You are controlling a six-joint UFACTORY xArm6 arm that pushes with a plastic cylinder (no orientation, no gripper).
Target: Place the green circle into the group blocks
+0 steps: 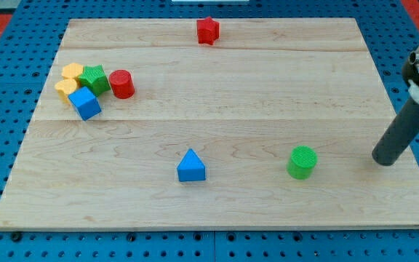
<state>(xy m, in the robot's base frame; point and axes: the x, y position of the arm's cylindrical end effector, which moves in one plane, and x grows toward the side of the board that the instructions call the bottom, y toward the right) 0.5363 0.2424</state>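
The green circle (302, 161) is a short cylinder at the view's lower right of the wooden board (217, 87). My tip (385, 161) rests on the board to the right of it, about a hundred pixels away, not touching. The group sits at the view's left: a red cylinder (121, 84), a green star-like block (93, 78), a blue cube (85, 102) and two yellow blocks (69, 80), packed close together.
A blue triangle (190, 167) lies at the bottom centre, between the green circle and the group. A red block (208, 30) sits near the board's top edge. A blue pegboard (6, 109) surrounds the board.
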